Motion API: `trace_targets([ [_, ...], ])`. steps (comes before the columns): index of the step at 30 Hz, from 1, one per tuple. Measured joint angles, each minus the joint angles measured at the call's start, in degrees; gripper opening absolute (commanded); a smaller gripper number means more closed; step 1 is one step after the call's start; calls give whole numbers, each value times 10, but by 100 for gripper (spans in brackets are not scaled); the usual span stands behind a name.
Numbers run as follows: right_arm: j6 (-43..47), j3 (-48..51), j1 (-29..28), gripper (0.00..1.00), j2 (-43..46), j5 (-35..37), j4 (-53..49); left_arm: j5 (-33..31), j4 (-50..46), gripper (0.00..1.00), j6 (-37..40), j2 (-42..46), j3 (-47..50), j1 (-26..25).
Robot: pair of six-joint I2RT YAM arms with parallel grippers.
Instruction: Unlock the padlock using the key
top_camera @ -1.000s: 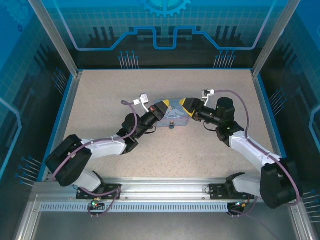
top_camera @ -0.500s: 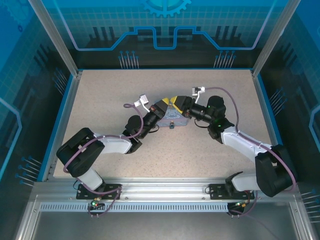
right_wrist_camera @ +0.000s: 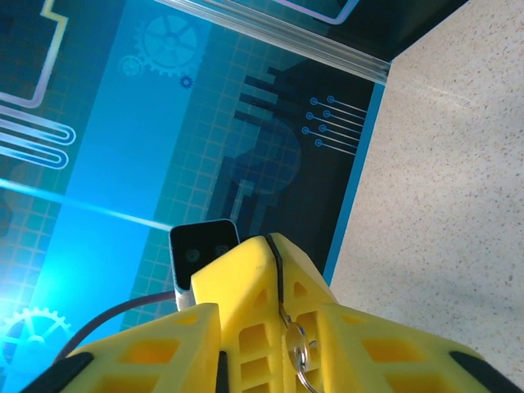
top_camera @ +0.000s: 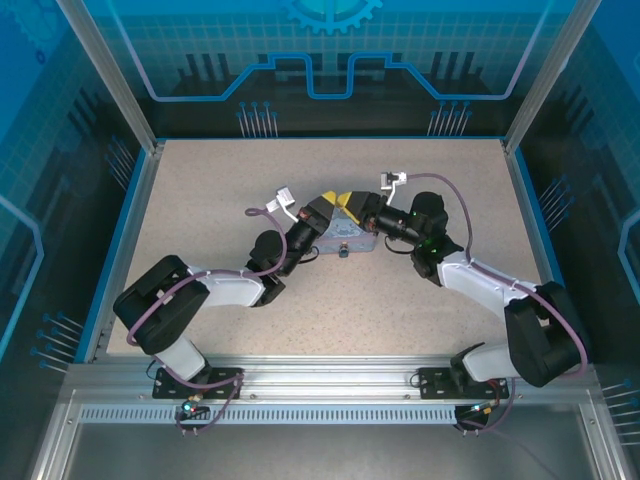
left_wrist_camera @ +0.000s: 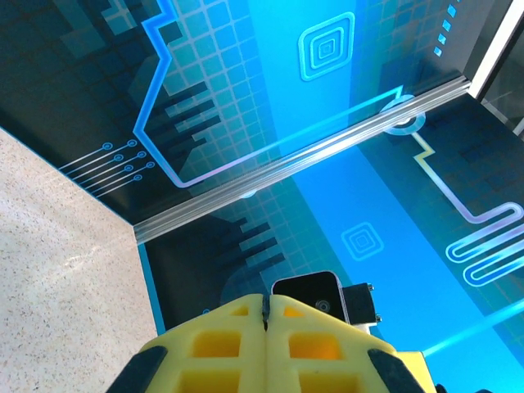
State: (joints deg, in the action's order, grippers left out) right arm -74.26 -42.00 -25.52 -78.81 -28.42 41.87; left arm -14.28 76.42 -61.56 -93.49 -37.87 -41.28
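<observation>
Mid-desk [top_camera: 200,210]: the padlock [top_camera: 343,250] hangs at the near face of the tin box [top_camera: 352,238], untouched. Just beyond, the right claw [top_camera: 350,205] has swung in tip-to-tip w/ the left claw [top_camera: 322,212], closing on the key [right_wrist_camera: 284,311]. Prob. a handover or regrip before insertion. Left claw pressed together; whether it holds anything can't be made out.
</observation>
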Motion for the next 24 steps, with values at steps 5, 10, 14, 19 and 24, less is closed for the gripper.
trace_targets([
  [5, -6, 0, -2, 27, -3, 0, 9, -9, 0, 0, 0, 0, -10, -4],
  [10, -9, 1, -4, 22, -8, 0, 15, -14, 2, 0, 0, -1, -17, -6],
  [14, -11, 4, -4, 13, -10, -1, 22, -16, 2, 0, 0, -4, -19, -7],
  [19, -16, 7, -4, 0, -10, 1, 23, -24, 3, 0, 0, -7, -19, -8],
  [24, -10, 7, -2, 0, -10, -2, 20, -26, 4, 14, -1, -8, -19, -9],
])
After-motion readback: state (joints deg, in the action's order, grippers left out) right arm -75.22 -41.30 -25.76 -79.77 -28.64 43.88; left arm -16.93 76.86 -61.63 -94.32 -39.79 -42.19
